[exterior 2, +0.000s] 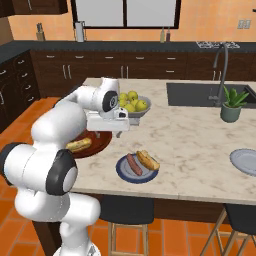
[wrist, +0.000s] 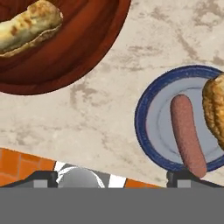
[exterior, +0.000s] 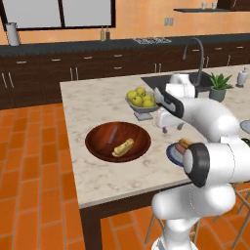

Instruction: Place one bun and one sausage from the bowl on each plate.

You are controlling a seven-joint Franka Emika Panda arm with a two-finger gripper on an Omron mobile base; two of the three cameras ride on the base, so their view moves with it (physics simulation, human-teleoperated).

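Open, empty gripper [exterior 2: 116,134] above counter between bowl [wrist: 83,48] and navy-rimmed plate [wrist: 151,118]

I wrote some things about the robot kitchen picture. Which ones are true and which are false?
1. The navy-rimmed plate holds a sausage and a bun. True.
2. The wide reddish-brown wooden bowl is empty. False: a bun and a dark sausage lie in it.
3. The paler grey-blue plate near the right edge has no food on it. True.
4. The grey pedestal bowl holds oranges. False: it holds yellow-green apples.
5. The gripper is holding a sausage. False: it is open and holds nothing.
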